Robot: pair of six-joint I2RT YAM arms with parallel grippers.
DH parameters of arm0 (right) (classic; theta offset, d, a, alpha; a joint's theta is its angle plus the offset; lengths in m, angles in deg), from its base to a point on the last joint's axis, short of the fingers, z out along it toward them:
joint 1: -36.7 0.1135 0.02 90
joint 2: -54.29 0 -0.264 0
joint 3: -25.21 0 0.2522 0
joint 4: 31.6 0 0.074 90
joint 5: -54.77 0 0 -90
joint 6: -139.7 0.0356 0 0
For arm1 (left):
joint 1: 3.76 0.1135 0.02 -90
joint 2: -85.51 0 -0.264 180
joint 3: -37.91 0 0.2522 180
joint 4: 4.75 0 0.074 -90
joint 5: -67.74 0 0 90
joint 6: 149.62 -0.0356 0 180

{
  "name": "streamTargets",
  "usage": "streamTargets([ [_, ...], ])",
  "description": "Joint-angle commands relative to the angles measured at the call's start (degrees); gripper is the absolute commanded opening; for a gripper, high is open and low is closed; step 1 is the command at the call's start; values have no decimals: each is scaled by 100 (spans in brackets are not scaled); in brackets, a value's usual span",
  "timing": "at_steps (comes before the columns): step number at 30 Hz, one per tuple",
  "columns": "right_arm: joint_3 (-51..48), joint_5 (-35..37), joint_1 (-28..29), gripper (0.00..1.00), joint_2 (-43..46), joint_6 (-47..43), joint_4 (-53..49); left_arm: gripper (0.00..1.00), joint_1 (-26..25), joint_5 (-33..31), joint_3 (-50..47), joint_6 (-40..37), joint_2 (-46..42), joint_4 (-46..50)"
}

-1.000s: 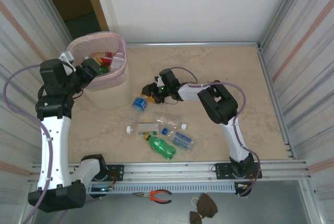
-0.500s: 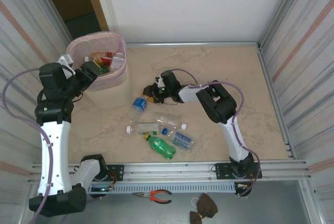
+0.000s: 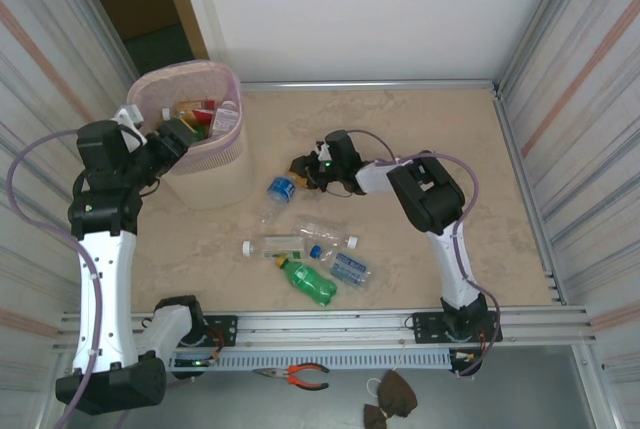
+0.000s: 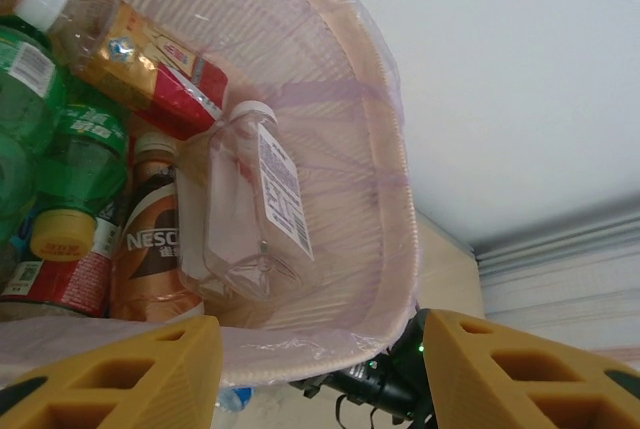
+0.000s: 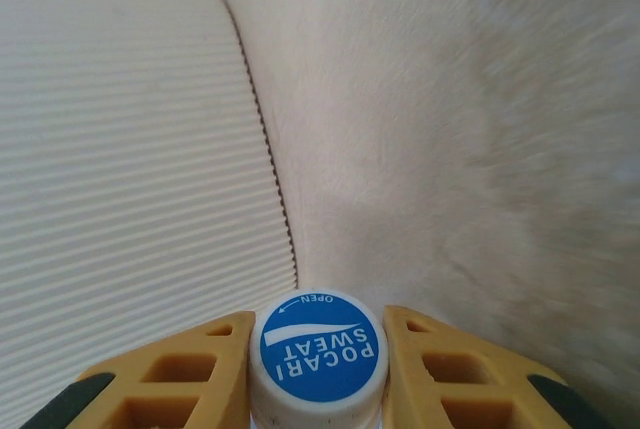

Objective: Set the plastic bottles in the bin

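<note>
**Right gripper (image 5: 318,321) clamped on the Pocari Sweat bottle (image 3: 280,189) cap**

Wrist view: both fingers are pressed on the blue cap. The cap top faces the lens and the body is hidden behind it.

Top view: the bottle sits centre frame, just right of the bin (image 3: 215,164). Its long axis runs diagonally, cap end upper right in the gripper and base pointing lower left. Can't tell if it's off the surface (image 3: 420,119).

Left gripper (image 4: 315,349) is at the bin rim, fingers spread, nothing between them.

Versus a second ago, the right gripper and the bottle have shifted right and slightly up-frame, away from the bin. The left arm has barely moved. The green bottle (image 3: 310,282) and the clear ones beside it are unchanged at lower centre.
</note>
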Motion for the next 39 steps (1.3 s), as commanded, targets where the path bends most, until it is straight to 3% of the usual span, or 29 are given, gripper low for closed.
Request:
streamTargets([
  [1, -261, 184, -275, 25, 788, -272, 146, 56, 47, 618, 187, -384, 64, -348],
  [5, -437, 210, -506, 24, 1519, -1130, -360, 64, 34, 1694, 128, -890, 138, -948],
  [9, -447, 308, -613, 22, 2275, -2147, -1073, 64, -216, 2521, 88, -1315, 238, -1636],
  [13, -423, 310, -658, 22, 2951, -2997, -1547, 68, -946, 2411, 301, -2224, 367, -1601],
  [19, -312, 44, -682, 21, 3787, -4048, -2090, 78, -1777, 2464, 530, -2976, 714, -1629],
  [27, -275, -635, -682, 15, 4691, -4743, -1931, 83, -2427, 2809, 555, -3422, 1218, -1984],
  [39, 37, -440, -415, 6, 5499, -5518, -2209, 88, -3245, 3243, 512, -4212, 1625, -1944],
])
